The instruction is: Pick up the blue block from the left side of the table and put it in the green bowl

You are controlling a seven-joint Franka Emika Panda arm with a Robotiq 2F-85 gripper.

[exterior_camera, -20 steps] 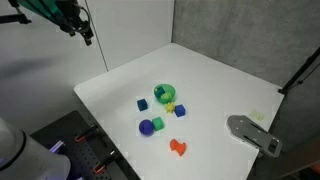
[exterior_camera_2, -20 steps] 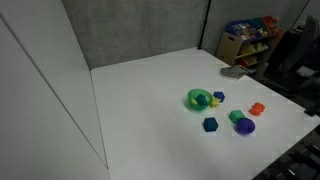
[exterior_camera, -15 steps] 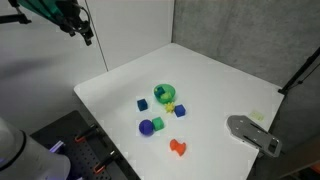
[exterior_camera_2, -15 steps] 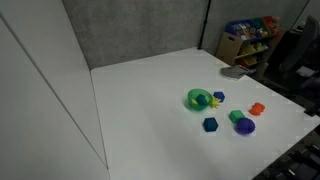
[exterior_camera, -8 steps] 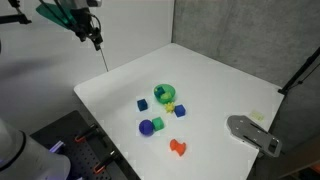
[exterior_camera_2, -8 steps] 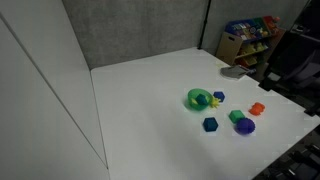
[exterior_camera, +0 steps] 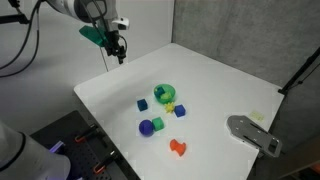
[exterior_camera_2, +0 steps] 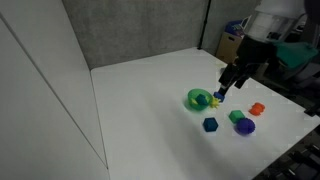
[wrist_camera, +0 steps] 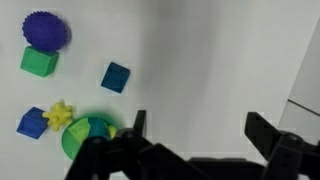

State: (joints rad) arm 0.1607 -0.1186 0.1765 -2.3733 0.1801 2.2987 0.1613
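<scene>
The blue block [exterior_camera: 143, 104] sits alone on the white table, left of the green bowl [exterior_camera: 164, 94]; both also show in an exterior view, the block [exterior_camera_2: 210, 124] and the bowl [exterior_camera_2: 198, 98]. In the wrist view the block [wrist_camera: 116, 77] lies above the bowl [wrist_camera: 88, 135]. A second blue cube [exterior_camera: 180, 111] lies beside a yellow star [exterior_camera: 170, 106] next to the bowl. My gripper [exterior_camera: 118, 57] hangs high over the table's far left edge, well away from the blocks. Its jaws [wrist_camera: 200, 130] are open and empty.
A blue-purple ball [exterior_camera: 147, 127] and a small green cube [exterior_camera: 158, 123] lie near the front. An orange piece [exterior_camera: 178, 147] lies closer to the front edge. A grey object [exterior_camera: 253, 133] rests at the table's right edge. A toy shelf [exterior_camera_2: 250, 38] stands behind the table.
The arm has swung right and down towards the table in one exterior view and has come into the other. The objects on the table have not moved.
</scene>
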